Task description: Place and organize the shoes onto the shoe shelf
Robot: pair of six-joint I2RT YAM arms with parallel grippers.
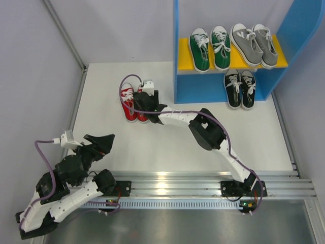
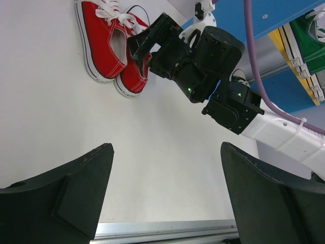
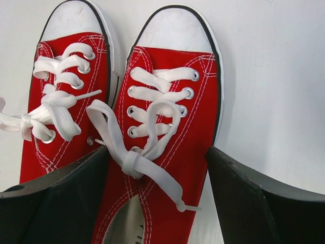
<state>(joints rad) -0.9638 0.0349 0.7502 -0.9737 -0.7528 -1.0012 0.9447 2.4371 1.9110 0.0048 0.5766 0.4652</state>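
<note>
Left of the shoe shelf [image 1: 203,91], the right jaws straddle one red sneaker [image 3: 175,137], spread wide, seemingly to grip it, while the left jaws hang wide, empty.

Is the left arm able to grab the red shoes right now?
Probably not. The table between is bare, but the right gripper sits over the red shoes, jaws open around one, blocking the left gripper.

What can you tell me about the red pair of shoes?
Red canvas low-top sneakers with tied white laces, white toe caps and soles, standing side by side, touching, on the white table left of the blue shelf. The right gripper straddles one shoe; whether it presses is unclear.
</note>
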